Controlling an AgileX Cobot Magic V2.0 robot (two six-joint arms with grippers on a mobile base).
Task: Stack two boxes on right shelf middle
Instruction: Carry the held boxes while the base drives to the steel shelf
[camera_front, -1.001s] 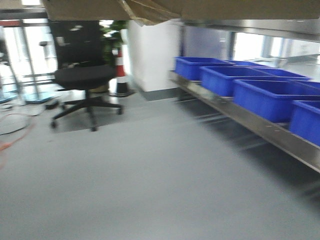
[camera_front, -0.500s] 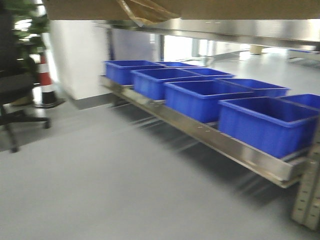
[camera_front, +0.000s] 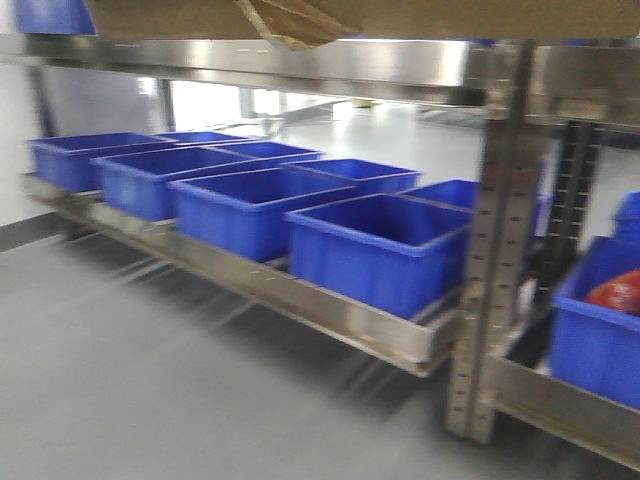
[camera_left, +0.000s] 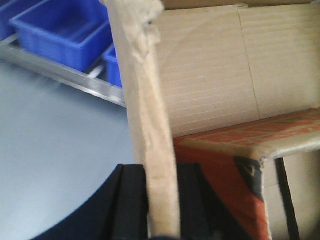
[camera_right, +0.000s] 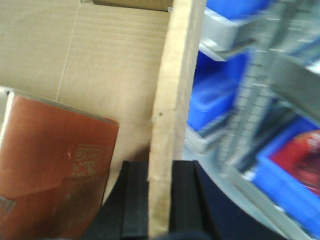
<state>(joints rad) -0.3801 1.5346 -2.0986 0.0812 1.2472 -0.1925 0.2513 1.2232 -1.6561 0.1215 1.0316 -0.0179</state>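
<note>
Grips a brown cardboard box (camera_left: 210, 65) by two of its upright side walls, clear of the grey floor (camera_front: 150, 380). Pinches one wall edge in the left end effector (camera_left: 162, 205), closed down to the thickness of the board between black fingers (camera_left: 131, 200). Does likewise on the opposite side with the right end effector (camera_right: 159, 205), narrowed onto the board edge between black pads (camera_right: 135, 200).

Holds inside the open box a smaller carton with red print (camera_left: 220, 175), lying against the inner face and near both grips.

Shows brown cardboard along the top edge of the front view, with a crumpled yellowish tape scrap (camera_front: 285, 22) hanging from it. Sets that cardboard, as pictured, just above the shiny stainless-steel shelf level (camera_front: 300, 62) with its broad reflective front lip. Cannot tell from any view whether touching that lip or apart from it.

Takes in a lower steel shelf (camera_front: 330, 320) loaded with blue plastic bins (camera_front: 375, 250), open-topped and side by side in two rows. Catches a perforated steel upright (camera_front: 495, 250) at the right end of those rows. Finds another blue bin (camera_front: 595, 340) beyond it to the right, with something red (camera_front: 620, 292) inside, too blurred to name. Picks up the same bins and steel shelving past the cardboard in both wrist views.

Mostly clear in the front view.
</note>
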